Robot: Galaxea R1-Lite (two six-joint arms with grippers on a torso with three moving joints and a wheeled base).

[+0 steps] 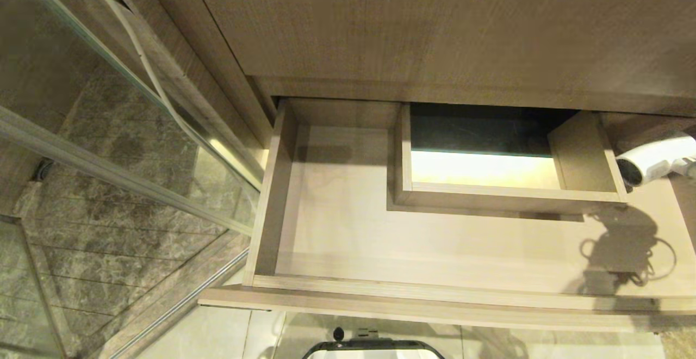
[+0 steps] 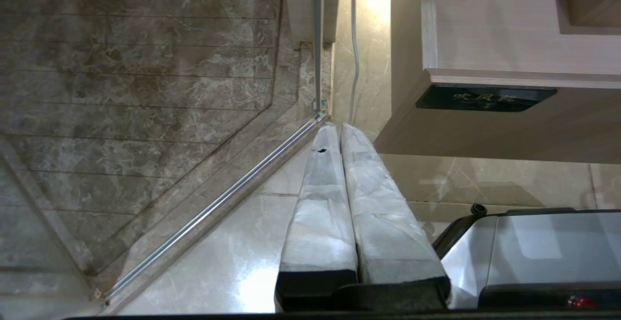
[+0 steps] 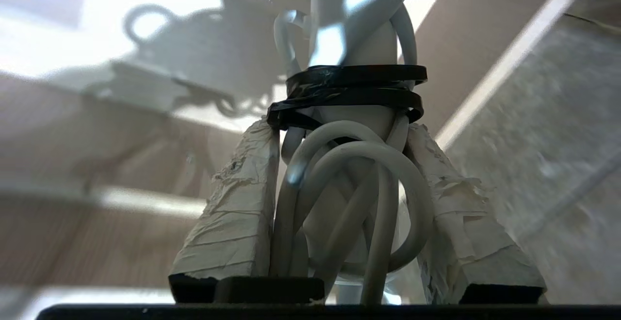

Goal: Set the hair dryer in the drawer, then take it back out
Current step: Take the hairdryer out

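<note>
One hair dryer (image 1: 655, 159), clamped in my right gripper (image 3: 347, 184), above one open drawer (image 1: 337, 223); left gripper (image 2: 339, 131) closed, empty.

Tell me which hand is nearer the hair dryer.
Right. The right hand is clamped on the hair dryer at its cord-wrapped handle, above the drawer. The left hand hangs shut below the drawer front, away from it.

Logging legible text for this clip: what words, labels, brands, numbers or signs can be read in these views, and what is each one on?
"吹风机" in pale characters on the black label plate on the front of the drawer, seen in the left wrist view.
A fainter, smaller line under those characters on the same plate: too small to read.
Hair dryer, held in the right gripper: no readable marking shows.
Nothing else bears text.
</note>
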